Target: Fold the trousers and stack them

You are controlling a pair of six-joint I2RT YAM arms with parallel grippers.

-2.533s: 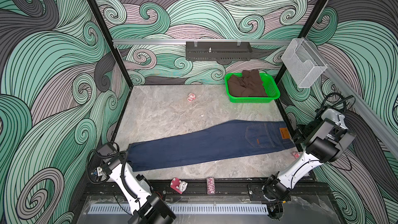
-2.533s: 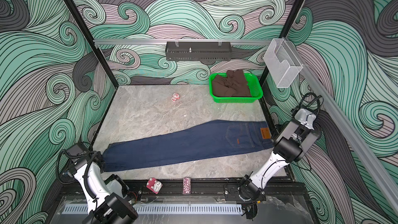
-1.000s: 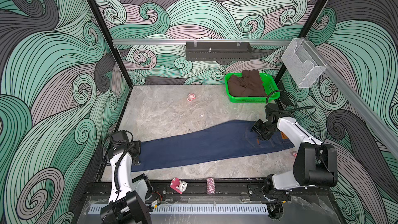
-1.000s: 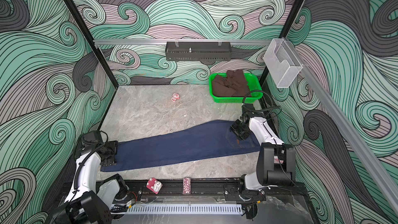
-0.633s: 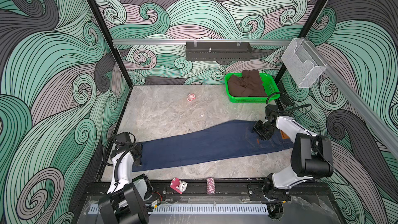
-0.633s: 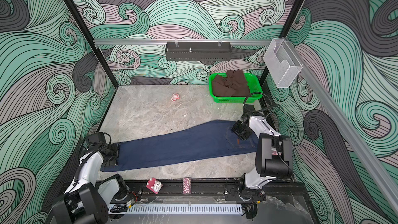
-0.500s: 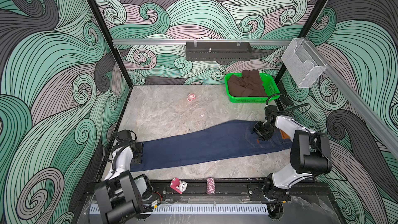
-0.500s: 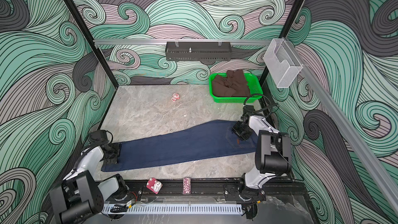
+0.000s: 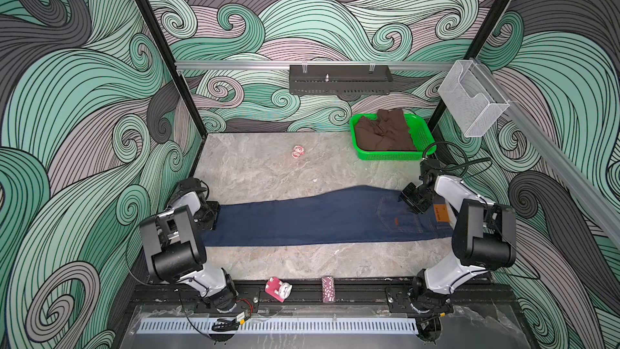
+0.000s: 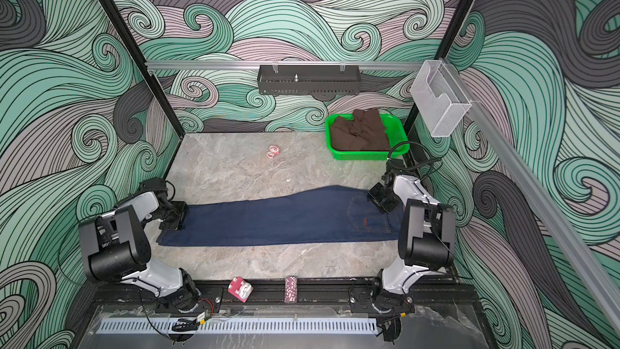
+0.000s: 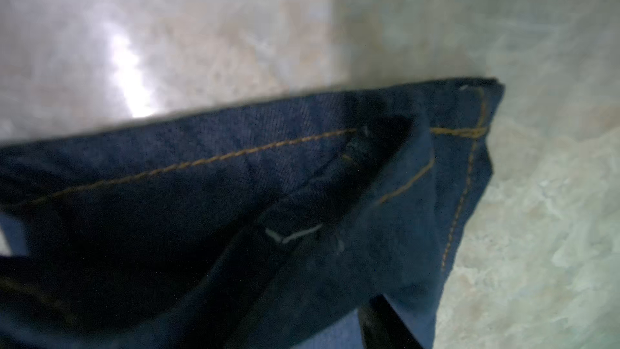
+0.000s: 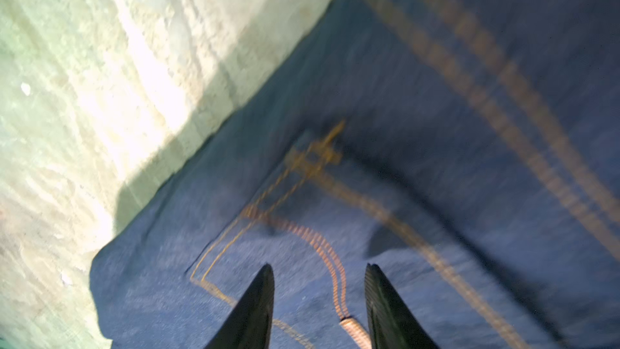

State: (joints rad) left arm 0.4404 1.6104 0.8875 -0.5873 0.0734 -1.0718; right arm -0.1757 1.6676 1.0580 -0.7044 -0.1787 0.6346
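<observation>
Now, first fold: my left hand (image 9: pixel 212 216) at trousers (image 9: pixel 318 219) hem, nine o'clock, grip unclear; right hand (image 9: pixel 414 201) parted, three o'clock, must pinch.

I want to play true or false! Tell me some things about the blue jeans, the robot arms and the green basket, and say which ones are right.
1. The jeans lie stretched out long on the table. True.
2. The green basket is empty. False: brown clothes lie in it.
3. The right gripper is at the waist end of the jeans, by the back pocket. True.
4. The left gripper is high in the air, far from the jeans. False: it is down at their leg end.
5. The jeans are red. False: they are dark blue with orange stitching.
</observation>
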